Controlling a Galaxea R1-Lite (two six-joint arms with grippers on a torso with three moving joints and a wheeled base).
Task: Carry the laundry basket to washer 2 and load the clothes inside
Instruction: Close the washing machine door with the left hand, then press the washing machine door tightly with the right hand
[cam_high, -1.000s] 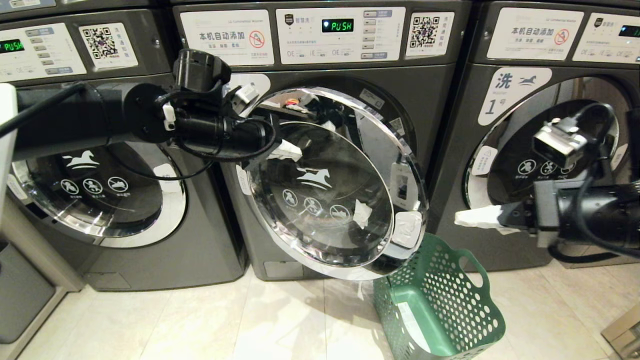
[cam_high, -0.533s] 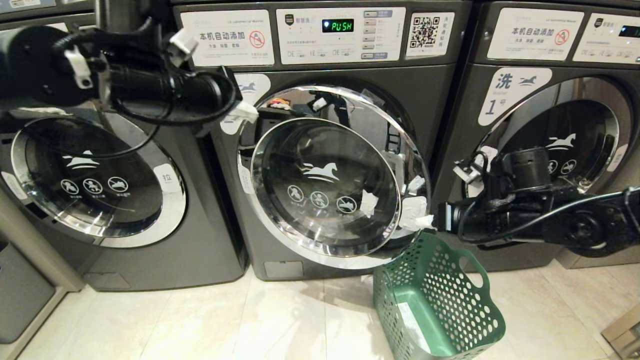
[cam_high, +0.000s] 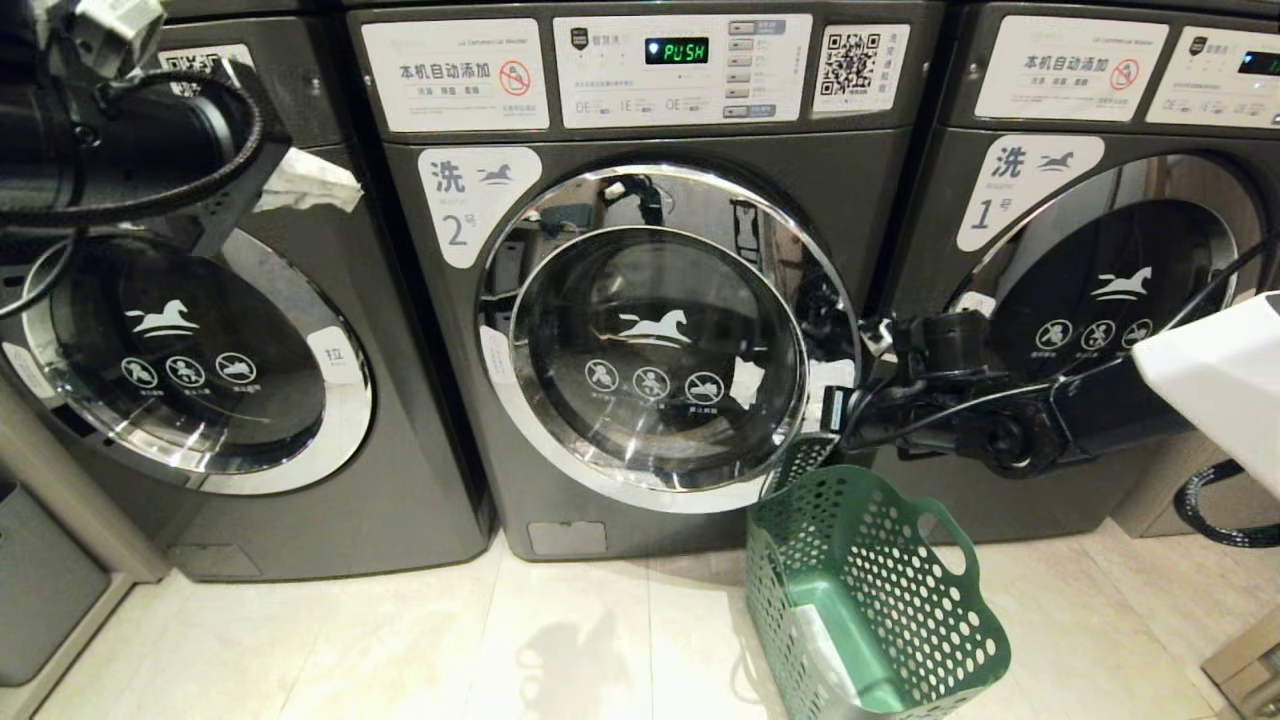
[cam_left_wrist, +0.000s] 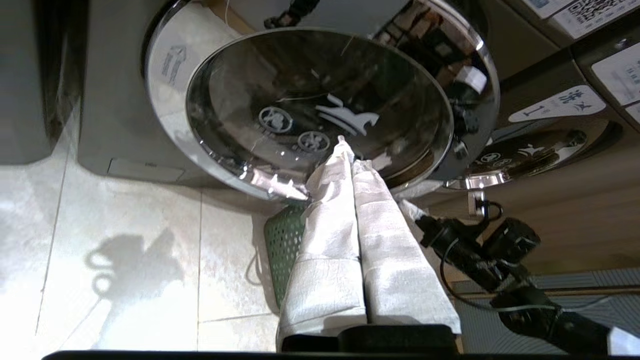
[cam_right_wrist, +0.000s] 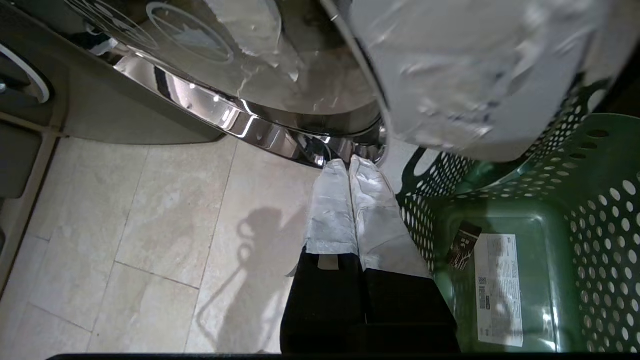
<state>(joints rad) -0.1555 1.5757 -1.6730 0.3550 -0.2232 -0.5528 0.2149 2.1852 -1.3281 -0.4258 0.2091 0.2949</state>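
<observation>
Pale floor tiles run up to a row of dark grey front-loading machines, and the middle one, washer 2 (cam_high: 640, 330), marked with a horse and "2", has its chrome-ringed glass door swung almost flat against its front. The right gripper (cam_high: 835, 405) sits at that door's handle edge, its white-wrapped fingers (cam_right_wrist: 350, 200) pressed together and holding nothing, with the door rim just ahead of the tips. The laundry basket (cam_high: 880, 600) stands on the floor directly below and slightly outward of this gripper, its long axis running away from the washer. It is green plastic with round-holed sides and a loop handle, and shows only a white sticker and a small dark printed tag on its base; no clothes are visible in it. The left gripper (cam_high: 305, 180) hangs high and well off before the neighbouring machine, also pinched together and empty. Judging from this, the right arm is far nearer for pressing the door home.
</observation>
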